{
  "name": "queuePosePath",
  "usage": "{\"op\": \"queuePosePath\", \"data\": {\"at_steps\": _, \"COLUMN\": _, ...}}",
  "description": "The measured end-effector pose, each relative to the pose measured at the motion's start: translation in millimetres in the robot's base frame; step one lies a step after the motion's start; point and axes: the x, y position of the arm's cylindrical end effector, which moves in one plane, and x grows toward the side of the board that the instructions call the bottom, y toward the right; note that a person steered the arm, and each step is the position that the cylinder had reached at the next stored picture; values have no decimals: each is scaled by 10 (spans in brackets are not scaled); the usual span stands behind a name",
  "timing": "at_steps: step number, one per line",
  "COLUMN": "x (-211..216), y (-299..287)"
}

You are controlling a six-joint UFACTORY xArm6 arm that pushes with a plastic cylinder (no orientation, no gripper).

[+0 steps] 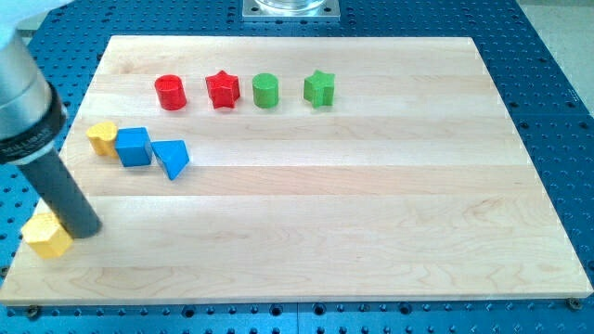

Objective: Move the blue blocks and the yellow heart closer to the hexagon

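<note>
Camera view: my tip [85,230] rests on the counter [371,213] at the view's lower left, touching or just beside the yellow hexagon [46,236], which sits near the counter's left edge. The rod carries no fingers, so there is nothing to be apart, together or clamped.

Up the left side, well apart from the hexagon, lie the three things to be moved, bunched in a short row: the yellow heart [102,137] furthest to the view's left, the blue cube [134,147] just beside it and seemingly touching, and the blue triangular block [172,158] just to the cube's right.

Along the view's top runs a row that has no part in the task: a red cylinder [171,93], a red star [223,90], a green cylinder [266,90] and a green star [319,88].

In my judgement none of the three has yet been brought close, so the gathering is at its start. The next move calls for taking my tip round above the cluster, without nudging the hexagon, then pushing down the view toward it. The heart looks the nearest candidate; a push on the cube may carry its neighbours askew.
</note>
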Motion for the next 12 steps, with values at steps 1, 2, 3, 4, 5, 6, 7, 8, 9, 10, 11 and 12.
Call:
{"op": "queuePosePath", "data": {"at_steps": 1, "x": -155, "y": 479}}
{"op": "queuePosePath", "data": {"at_steps": 2, "x": -423, "y": 1130}}
{"op": "queuePosePath", "data": {"at_steps": 3, "x": -924, "y": 1157}}
{"op": "queuePosePath", "data": {"at_steps": 4, "x": -958, "y": 799}}
{"op": "queuePosePath", "data": {"at_steps": 5, "x": -878, "y": 511}}
{"op": "queuePosePath", "data": {"at_steps": 6, "x": -1406, "y": 639}}
{"op": "queuePosePath", "data": {"at_steps": 7, "x": -1590, "y": 495}}
{"op": "queuePosePath", "data": {"at_steps": 8, "x": -1073, "y": 397}}
{"op": "queuePosePath", "data": {"at_steps": 9, "x": -1259, "y": 575}}
{"op": "queuePosePath", "data": {"at_steps": 10, "x": -1459, "y": 390}}
{"op": "queuePosePath", "data": {"at_steps": 11, "x": -1686, "y": 80}}
{"op": "queuePosePath", "data": {"at_steps": 12, "x": -1734, "y": -101}}
